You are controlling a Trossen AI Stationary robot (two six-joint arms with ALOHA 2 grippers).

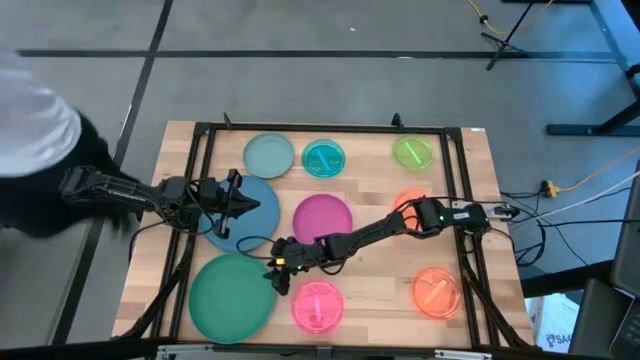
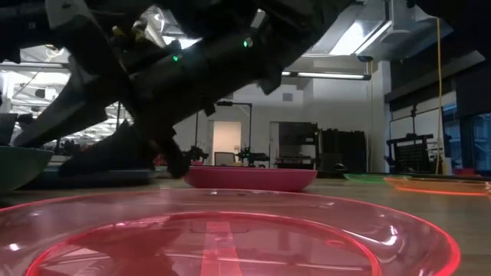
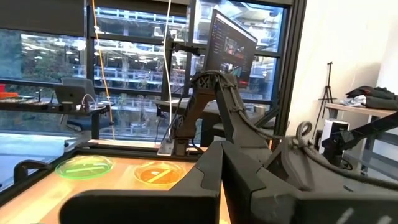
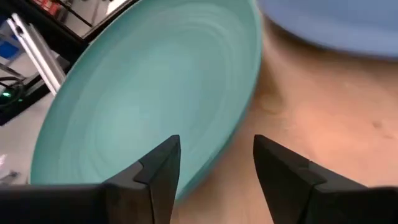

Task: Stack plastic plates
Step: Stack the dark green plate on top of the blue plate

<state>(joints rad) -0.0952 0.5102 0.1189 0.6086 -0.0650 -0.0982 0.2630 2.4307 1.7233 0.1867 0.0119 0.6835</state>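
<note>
Nine plates lie flat on the wooden table: pale blue [image 1: 268,155], teal [image 1: 323,158], lime [image 1: 412,153], magenta [image 1: 322,218], blue [image 1: 252,212], large green [image 1: 230,295], pink [image 1: 318,305], one orange plate [image 1: 435,290], and another orange plate [image 1: 408,200] partly under the right arm. My right gripper [image 1: 277,279] is open at the green plate's right rim [image 4: 239,134], one finger over the plate and one over the wood. My left gripper [image 1: 240,205] is shut above the blue plate, with nothing between its fingers [image 3: 211,180].
A black frame [image 1: 300,128] runs around the work area. The right arm [image 1: 370,232] reaches across the table's middle, past the magenta plate. Bare wood [image 1: 375,290] shows between the pink and orange plates. A person in white [image 1: 30,130] stands beyond the table's left edge.
</note>
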